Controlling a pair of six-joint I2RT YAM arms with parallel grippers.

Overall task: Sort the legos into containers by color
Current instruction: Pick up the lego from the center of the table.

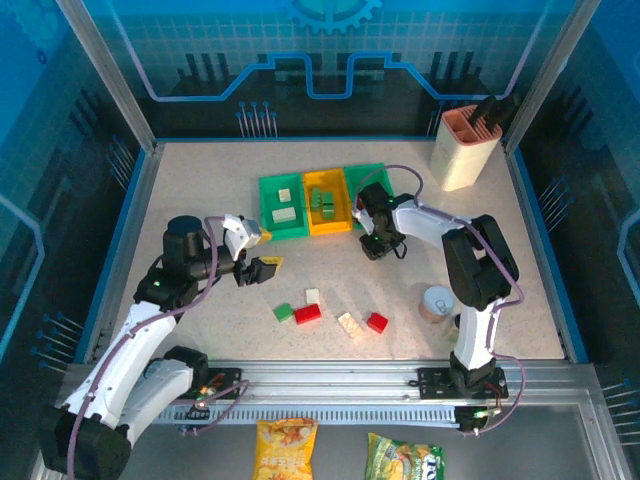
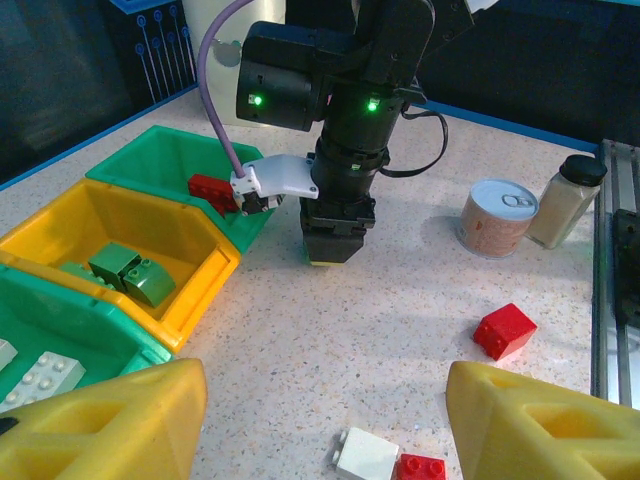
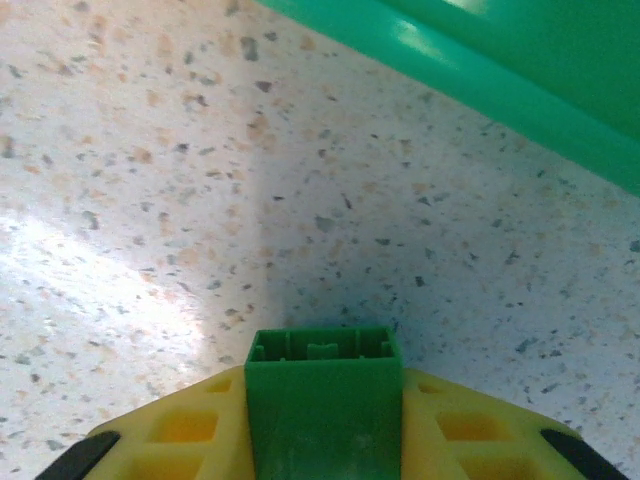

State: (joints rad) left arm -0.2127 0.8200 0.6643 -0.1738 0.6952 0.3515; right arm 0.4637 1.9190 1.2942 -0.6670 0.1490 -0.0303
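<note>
A green brick is being squeezed tight by the right hand, with one yellow finger pressed on each side of it. This hand is being held low over the speckled table, just beside the green bin at the right end of the row. It cannot be told whether the brick is touching the table.

One red brick is being held inside that bin. Three green bricks are being held in the yellow bin in the middle. White bricks are being held in the other green bin.

The left hand is being held above the table with its yellow fingers wide apart. Nothing is being gripped between them.

Loose bricks are being shown on the table near the front. A green one is just beside a red one, with a white one just behind. Another white one and another red one are a little to the right. A small round can is being shown standing upright, further right.
</note>
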